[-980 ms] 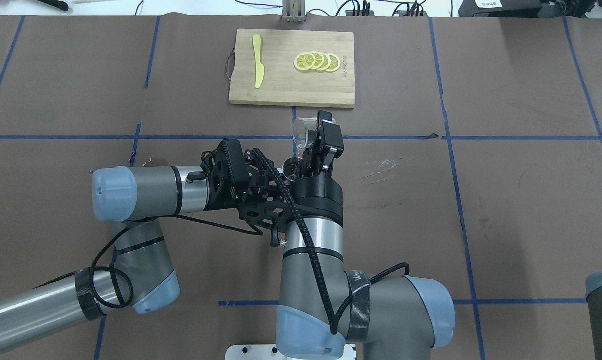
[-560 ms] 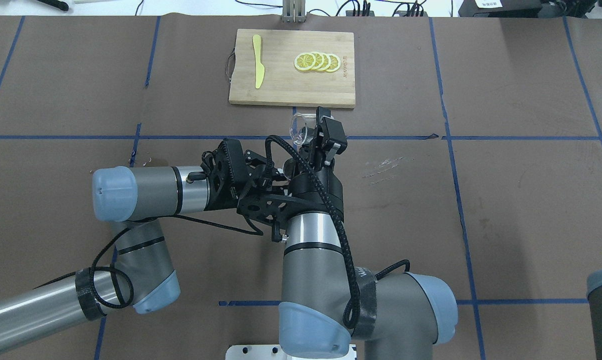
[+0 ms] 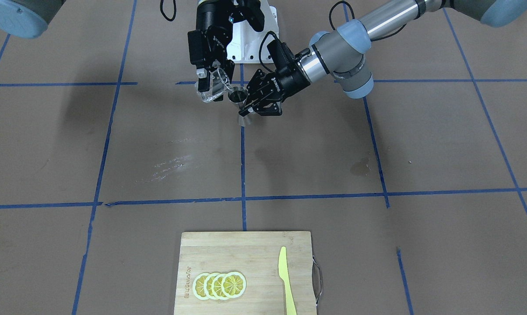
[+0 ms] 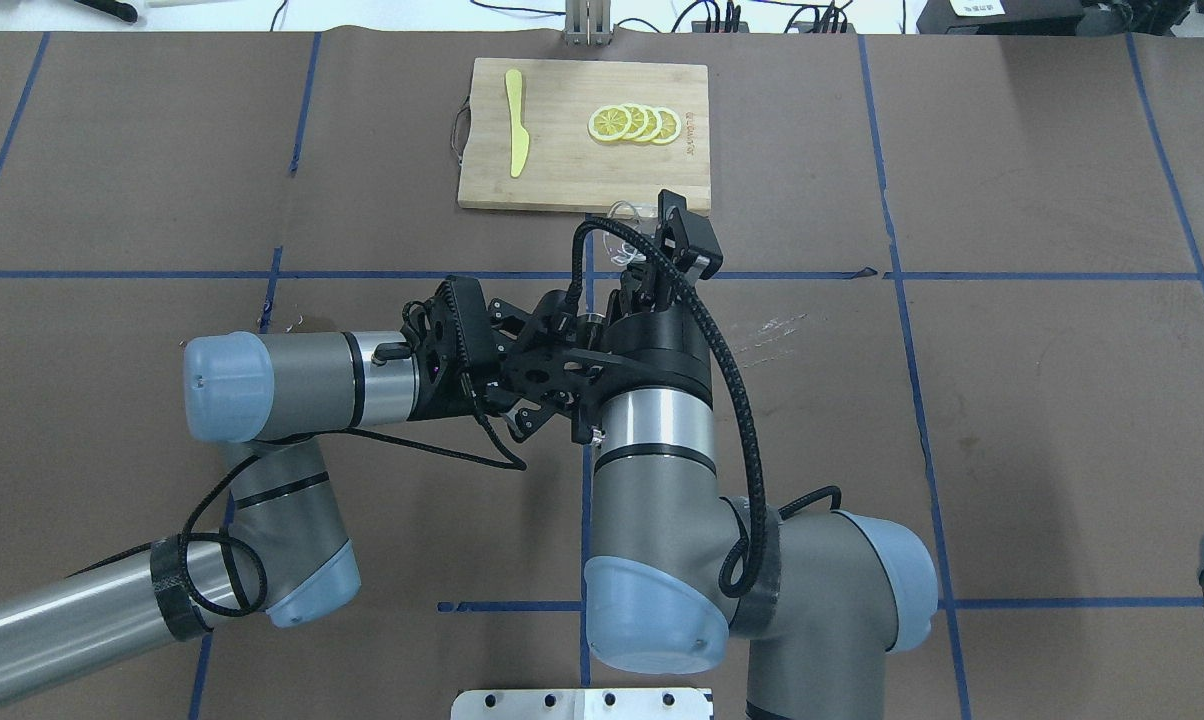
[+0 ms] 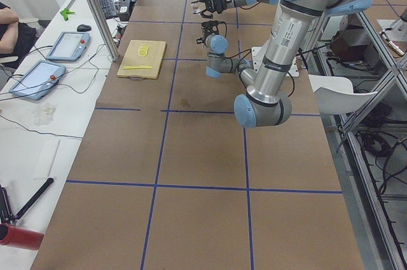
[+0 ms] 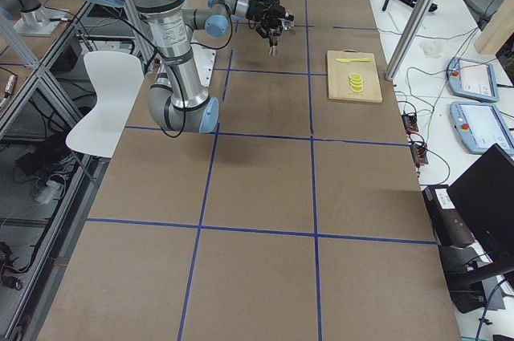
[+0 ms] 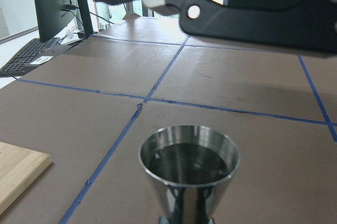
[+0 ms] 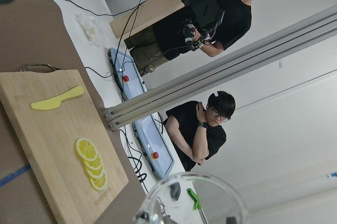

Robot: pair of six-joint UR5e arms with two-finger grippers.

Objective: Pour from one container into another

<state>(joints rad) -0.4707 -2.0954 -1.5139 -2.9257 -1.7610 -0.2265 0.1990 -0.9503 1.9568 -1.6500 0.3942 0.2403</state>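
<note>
My right gripper (image 3: 211, 79) is shut on the small clear glass tumbler (image 3: 209, 91), held tilted in the air with its mouth toward the jigger. The steel hourglass jigger (image 3: 237, 94) is held off the table just beside it, with my left gripper (image 3: 247, 106) shut on its waist. In the left wrist view the jigger's upper cup (image 7: 188, 174) fills the bottom centre and its inside looks glossy; the right gripper's fingers (image 7: 247, 8) hang above it. From overhead the tumbler (image 4: 624, 228) shows ahead of the right wrist, which hides most of the left gripper and jigger. The tumbler's rim (image 8: 194, 198) shows in the right wrist view.
A bamboo cutting board (image 4: 582, 175) lies at the far centre with several lemon slices (image 4: 634, 123) and a yellow plastic knife (image 4: 515, 120). Brown paper with blue tape lines covers the table, with a pale scuff (image 4: 767, 335). Two people (image 8: 202, 129) are beyond the far edge.
My right wrist has turned and carried the tumbler away from me and to the right, toward the cutting board. The left arm and the jigger have stayed put.
</note>
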